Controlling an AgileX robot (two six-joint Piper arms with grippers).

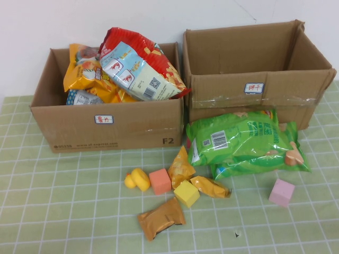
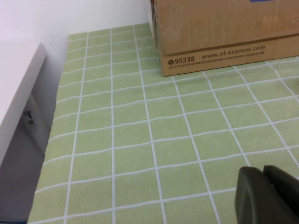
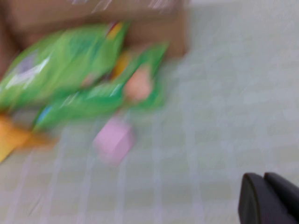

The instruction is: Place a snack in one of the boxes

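Green snack bags (image 3: 70, 79) — beyond right gripper (image 3: 271, 200)

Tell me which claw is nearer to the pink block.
Right. The right claw has the pink block ahead of it, beside the green bags. The left claw faces only the left box corner and mat.

The right box (image 1: 258, 69) stands open and bare inside, the left box (image 1: 106, 119) heaped with bags (image 1: 139, 66), loose snacks and blocks (image 1: 186, 192) crowd the table (image 1: 63, 211) centre, near-left stretch free.
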